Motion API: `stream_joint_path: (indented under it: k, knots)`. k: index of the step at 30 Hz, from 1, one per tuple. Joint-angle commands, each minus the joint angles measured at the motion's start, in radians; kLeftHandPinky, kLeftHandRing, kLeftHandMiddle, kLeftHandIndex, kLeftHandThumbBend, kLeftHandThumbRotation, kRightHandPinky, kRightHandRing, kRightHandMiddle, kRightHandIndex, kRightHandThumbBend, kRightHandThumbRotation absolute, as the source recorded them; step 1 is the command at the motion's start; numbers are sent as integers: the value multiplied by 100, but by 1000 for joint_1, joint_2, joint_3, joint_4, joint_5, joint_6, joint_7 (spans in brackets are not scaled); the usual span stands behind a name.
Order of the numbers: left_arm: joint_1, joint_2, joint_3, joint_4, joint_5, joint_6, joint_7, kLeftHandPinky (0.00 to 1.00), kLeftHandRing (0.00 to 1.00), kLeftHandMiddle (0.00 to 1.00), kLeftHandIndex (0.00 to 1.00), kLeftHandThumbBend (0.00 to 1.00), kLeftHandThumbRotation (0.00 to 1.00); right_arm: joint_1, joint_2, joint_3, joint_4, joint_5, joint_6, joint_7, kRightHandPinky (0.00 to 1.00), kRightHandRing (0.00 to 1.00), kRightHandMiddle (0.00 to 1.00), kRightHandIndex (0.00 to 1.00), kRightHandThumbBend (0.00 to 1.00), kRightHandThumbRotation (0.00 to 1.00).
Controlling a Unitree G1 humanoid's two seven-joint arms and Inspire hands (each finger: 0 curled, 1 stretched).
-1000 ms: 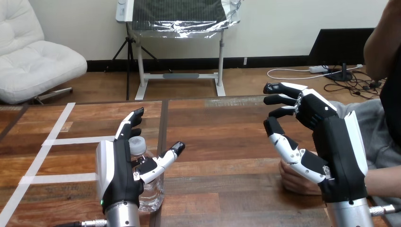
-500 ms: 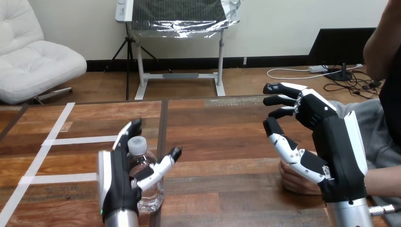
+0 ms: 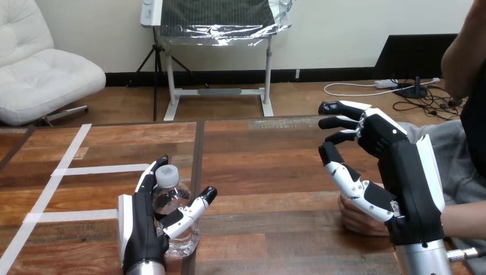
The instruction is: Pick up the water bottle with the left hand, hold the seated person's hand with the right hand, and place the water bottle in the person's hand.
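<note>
Since the earlier frames, the fingers [image 3: 150, 173] of the left hand [image 3: 137, 229] have been drawn down and back toward the view's bottom edge, so that the cap [image 3: 167, 175] and shoulder of the water bottle [image 3: 172, 200] are now uncovered. The bottle itself has stayed upright on the table [image 3: 263, 172]. These fingers are held nearly straight along the bottle's left side, and the thumb [image 3: 192, 207] is spread wide across its front. The bottle is bracketed but not yet clasped. Whether it is actually touched cannot be told.

The fingertips [image 3: 329, 107] of the right hand [image 3: 410, 172] are loosely bent and spread apart, with nothing held between them. This hand is raised at the table's right. The person's hand [image 3: 356, 217] rests on the wood just below its thumb, apart from it as far as can be seen.

The step in hand is judged to be the grasp on the bottle. It would be done well if the palm were brought flush against the bottle's body before any closing. The fingers should then be wrapped around the middle, not the narrow neck, with the thumb closed opposite them. The thin clear wall is likely to flex, so only moderate pressure is advised. The lift should be kept vertical, lest the bottle be tipped.
</note>
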Motion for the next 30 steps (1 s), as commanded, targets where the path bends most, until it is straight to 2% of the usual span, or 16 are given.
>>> stream_joint_path:
  k: [1,11,17,30]
  knots:
    - [-18,-10,7,-10,-20,-30,-12,74,83,87,88,79,29,-66,-12,1,-41,3,-2,1,56,68,74,69,42,19]
    - [-7,-20,8,-17,-52,-50,-14,79,86,89,90,80,32,-69,-14,2,-35,6,-10,4,56,68,74,69,42,18]
    - [-4,-25,9,-15,-66,-70,-6,81,86,89,90,79,31,-70,-16,1,-33,6,-11,5,56,68,74,69,42,17]
    - [-9,-29,14,-10,-72,-66,12,80,85,87,88,76,26,-73,-15,1,-32,5,-13,5,57,68,74,69,42,17]
